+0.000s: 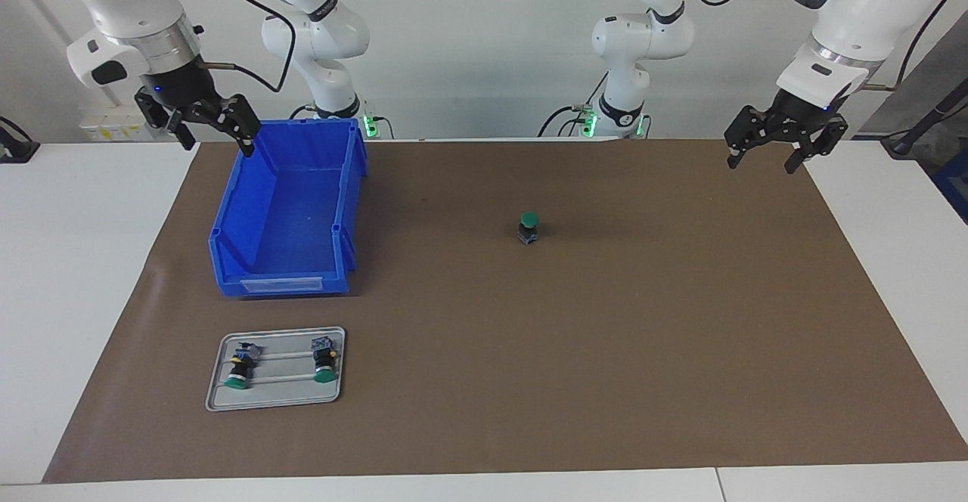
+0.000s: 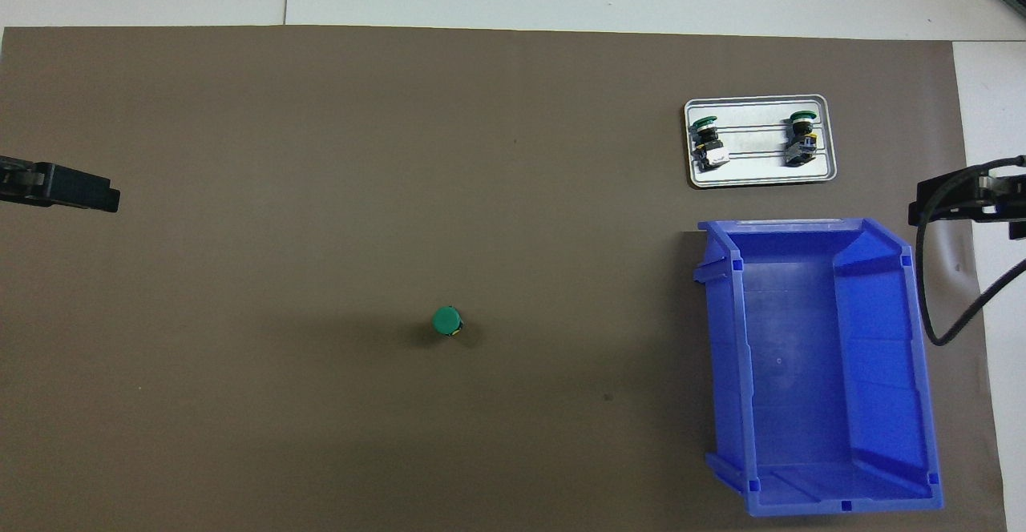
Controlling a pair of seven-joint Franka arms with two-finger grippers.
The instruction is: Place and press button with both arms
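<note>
The button stands upright on the brown mat, green cap up, near the middle; the overhead view shows its cap from above. Nothing touches it. My left gripper hangs open and empty in the air over the mat's edge at the left arm's end, well away from the button. Only one of its fingers shows in the overhead view. My right gripper waits open and empty above the corner of the blue bin at the right arm's end, and it reaches into the overhead view at the edge.
An empty blue bin sits on the mat toward the right arm's end. Farther from the robots than the bin lies a small grey tray with two green-capped buttons on their sides. The brown mat covers most of the table.
</note>
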